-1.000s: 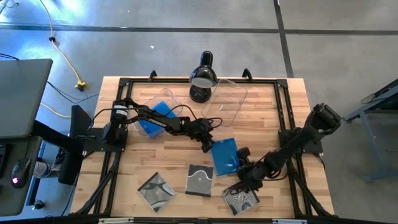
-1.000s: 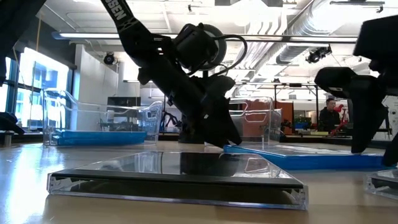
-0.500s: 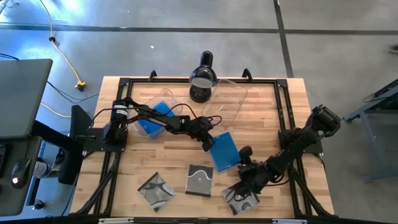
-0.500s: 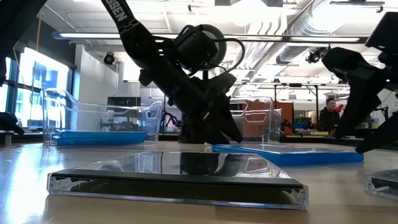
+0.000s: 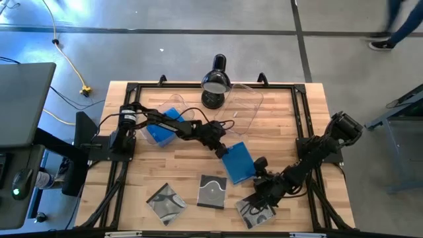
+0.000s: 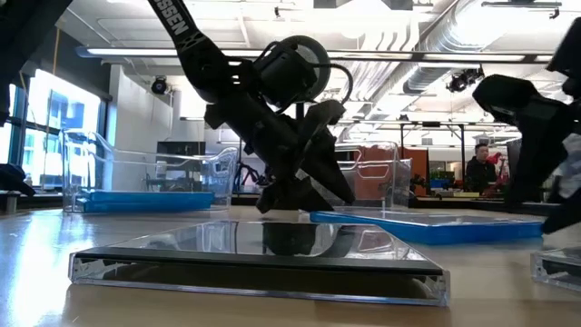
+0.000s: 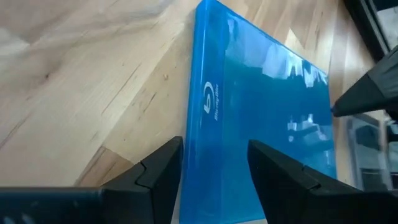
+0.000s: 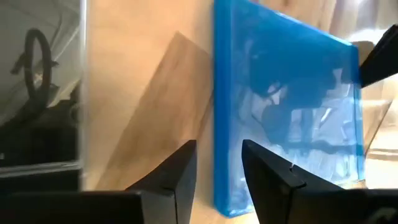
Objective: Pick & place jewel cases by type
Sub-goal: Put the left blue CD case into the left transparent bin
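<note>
Between left fingers [image 7: 214, 180], blue case [image 7: 261, 118].

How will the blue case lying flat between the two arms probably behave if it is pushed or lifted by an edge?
The blue case looks thin, flat and rigid, so it should stay stiff and not roll. Its glossy face and the smooth wooden table suggest that it would slide when pushed. Lying flat, its edge offers enough for the left end effector to grip.

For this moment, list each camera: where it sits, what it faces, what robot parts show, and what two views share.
High view: overhead, straight down on the table; both arms, left gripper, right gripper.
Low view: at tabletop height, facing the room; left arm over a clear case.
Left wrist view: past its own fingers at the blue case.
Right wrist view: same blue case, from the opposite edge.
</note>
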`<state>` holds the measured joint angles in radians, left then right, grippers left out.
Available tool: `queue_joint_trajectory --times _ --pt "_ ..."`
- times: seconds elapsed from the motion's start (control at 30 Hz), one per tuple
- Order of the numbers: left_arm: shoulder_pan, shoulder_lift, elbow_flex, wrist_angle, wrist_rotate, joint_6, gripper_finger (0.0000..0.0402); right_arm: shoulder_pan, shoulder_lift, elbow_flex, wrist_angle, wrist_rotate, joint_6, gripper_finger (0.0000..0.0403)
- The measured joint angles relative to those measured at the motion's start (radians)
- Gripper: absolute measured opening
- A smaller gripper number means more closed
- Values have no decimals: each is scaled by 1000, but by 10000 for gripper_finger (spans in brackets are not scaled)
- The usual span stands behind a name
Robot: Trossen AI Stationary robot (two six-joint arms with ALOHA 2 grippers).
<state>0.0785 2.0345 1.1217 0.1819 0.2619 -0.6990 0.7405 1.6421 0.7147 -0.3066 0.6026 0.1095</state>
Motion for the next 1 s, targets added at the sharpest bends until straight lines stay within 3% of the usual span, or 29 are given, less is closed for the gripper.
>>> queue_joint_trajectory --times 0.4,0.5,0.77,1.0 --pt "-1 16 73 -136 58 52 183 -60 111 4 85 75 -161 124" --pt "-13 17 95 -159 48 89 183 -57 114 3 93 125 -152 124" --pt "-21 18 193 -370 67 149 183 -62 113 2 96 114 -102 124" --pt "-21 18 196 -366 146 144 183 -63 114 2 95 121 -86 124"
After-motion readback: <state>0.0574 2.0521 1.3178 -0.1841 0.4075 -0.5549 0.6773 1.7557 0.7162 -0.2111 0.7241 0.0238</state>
